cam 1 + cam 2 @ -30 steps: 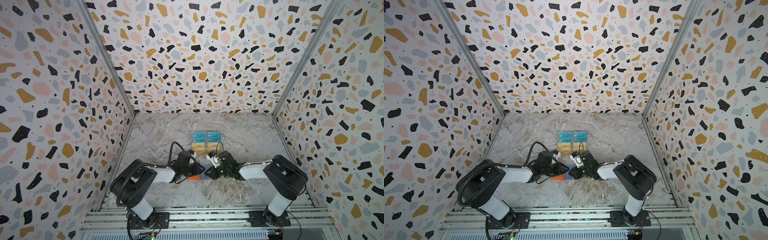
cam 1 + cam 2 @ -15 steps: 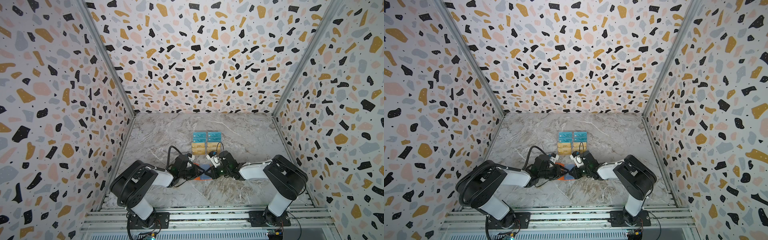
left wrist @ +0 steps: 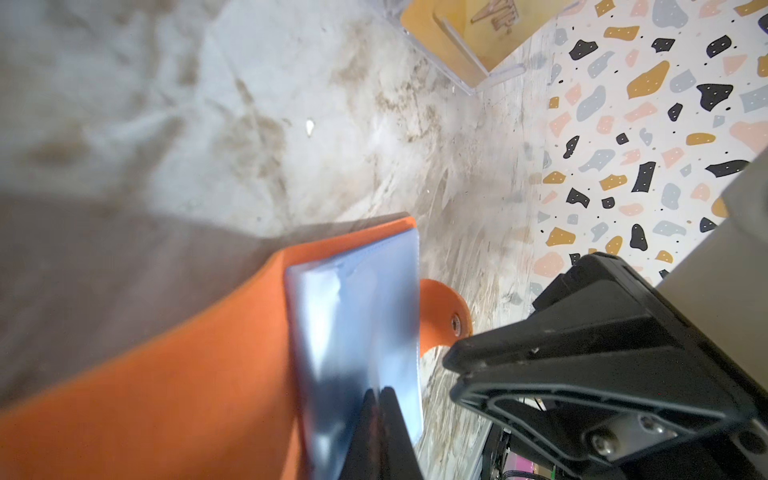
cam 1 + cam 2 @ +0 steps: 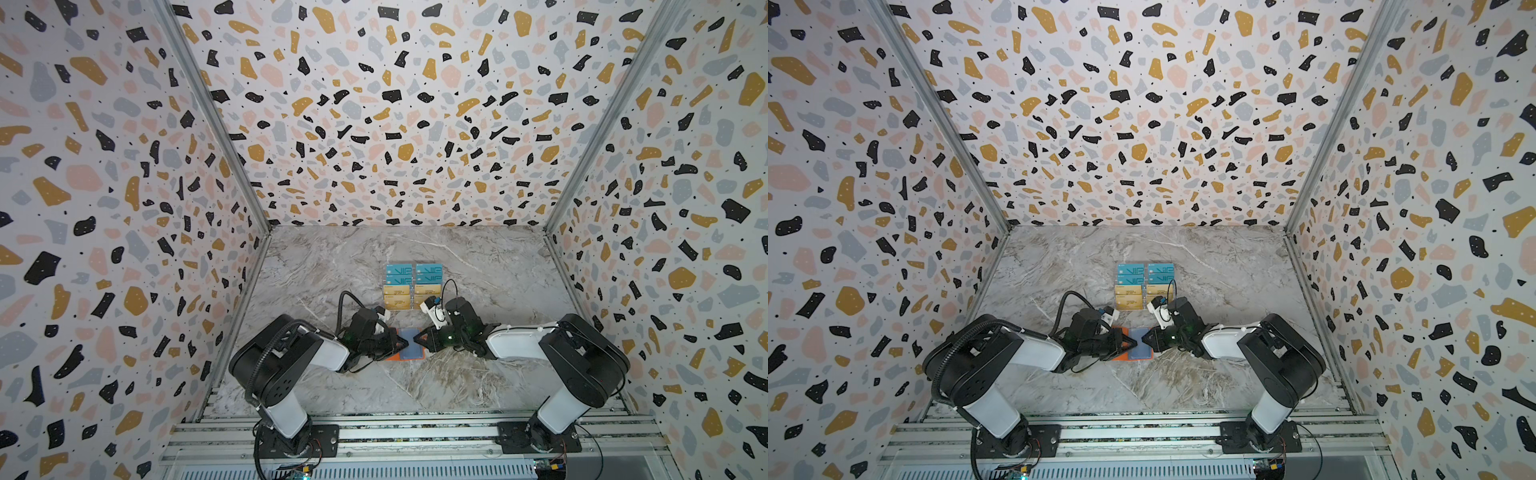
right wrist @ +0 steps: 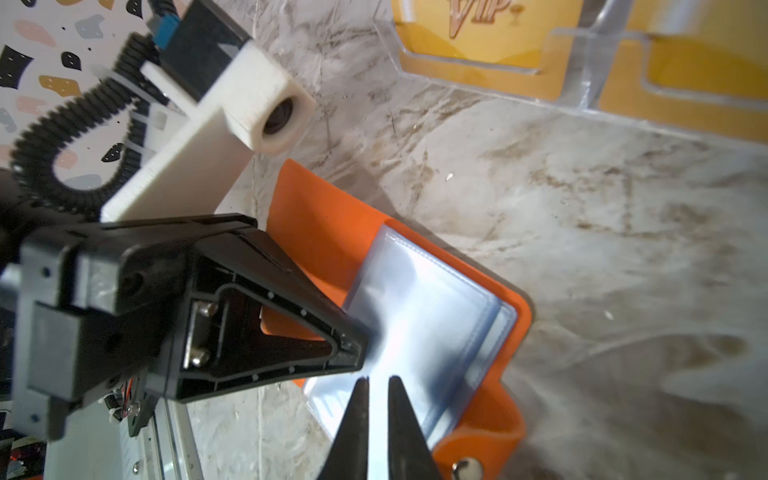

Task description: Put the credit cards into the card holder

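Observation:
The orange card holder [image 4: 409, 353] [image 4: 1139, 353] lies open on the marble, its clear sleeves [image 3: 353, 316] [image 5: 428, 307] facing up and its snap tab [image 3: 444, 316] sticking out. My left gripper [image 3: 380, 392] [image 4: 404, 343] is shut, tips down on the sleeves; I cannot tell if a sleeve is pinched. My right gripper [image 5: 376, 380] [image 4: 415, 338] faces it from the tab side, jaws a narrow gap apart with nothing seen between them. The gold credit cards [image 4: 397, 297] [image 5: 490, 37] stand in a clear rack just behind the card holder.
Teal VIP cards [image 4: 413, 272] fill the back rows of the clear rack [image 5: 582, 95]. Patterned walls close in the left, right and back sides. Both arm bases sit on the metal rail [image 4: 415, 432] at the front edge.
My left gripper has closed its jaws and shifted slightly toward the middle of the card holder, onto the sleeves. The right arm has shifted slightly, and the cards have not moved.

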